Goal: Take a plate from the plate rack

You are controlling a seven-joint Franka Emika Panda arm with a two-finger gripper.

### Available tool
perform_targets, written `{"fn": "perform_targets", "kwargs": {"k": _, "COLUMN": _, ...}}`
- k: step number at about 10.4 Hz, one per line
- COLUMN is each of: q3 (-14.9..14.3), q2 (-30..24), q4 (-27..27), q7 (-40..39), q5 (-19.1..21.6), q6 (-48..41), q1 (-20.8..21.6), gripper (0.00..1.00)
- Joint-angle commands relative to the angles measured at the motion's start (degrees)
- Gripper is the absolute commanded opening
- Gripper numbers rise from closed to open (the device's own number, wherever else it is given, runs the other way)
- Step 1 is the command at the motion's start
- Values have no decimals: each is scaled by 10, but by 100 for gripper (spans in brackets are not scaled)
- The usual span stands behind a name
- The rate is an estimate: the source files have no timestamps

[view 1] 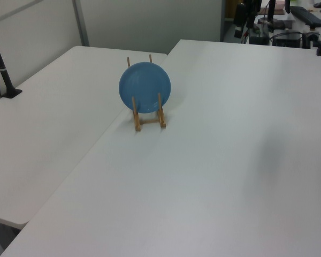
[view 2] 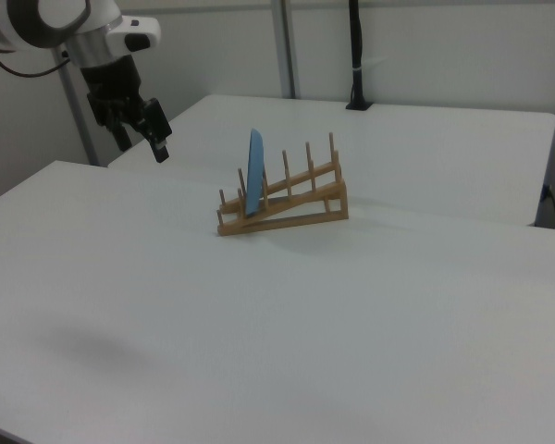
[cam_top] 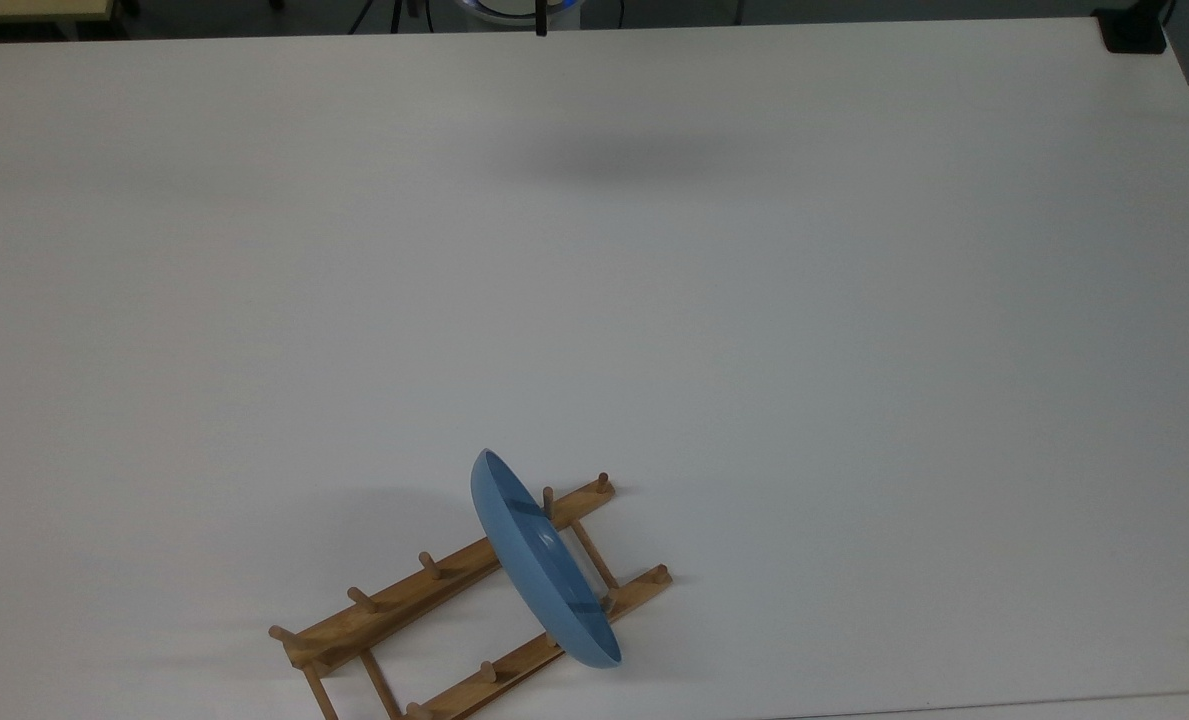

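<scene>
The light-blue plate [cam_top: 542, 560] stands on edge in the wooden plate rack [cam_top: 424, 590], held between pegs near one end. In the left view the plate [view 1: 145, 87] faces the camera with the plate rack [view 1: 148, 121] beneath it. In the right view the plate [view 2: 254, 172] shows edge-on near the low left end of the plate rack [view 2: 296, 199]. My gripper [view 2: 141, 141] hangs from the arm at the right view's upper left, well above the table and well apart from the rack. Its black fingers are open with nothing between them.
The rack sits near the front edge of the white table [cam_top: 754, 300] in the top view. A second white table [view 2: 444, 139] adjoins behind the rack, with a black pole [view 2: 356, 55] clamped to it. A black block [cam_top: 1134, 30] sits at the table's far right corner.
</scene>
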Motion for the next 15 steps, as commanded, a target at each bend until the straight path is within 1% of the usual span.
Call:
{"fn": "perform_targets", "kwargs": {"k": 1, "q3": 12, "q2": -16, "q4": -17, "q7": -6, "q5": 13, "q6": -12, "q1": -4, "gripper": 100}}
{"fn": "perform_targets", "kwargs": {"k": 6, "q3": 12, "q2": -16, "q4": -18, "q7": -6, "q5": 13, "q6": -12, "q1": -4, "gripper": 100}}
{"fn": "perform_targets", "kwargs": {"k": 11, "q3": 20, "q2": -16, "q4": -18, "q7": -6, "q5": 13, "q6": -23, "q1": -4, "gripper": 100}}
{"fn": "perform_targets", "kwargs": {"k": 15, "q3": 21, "q2": -15, "q4": -18, "q7": -6, "q5": 12, "q6": -22, "q1": -5, "gripper": 100}}
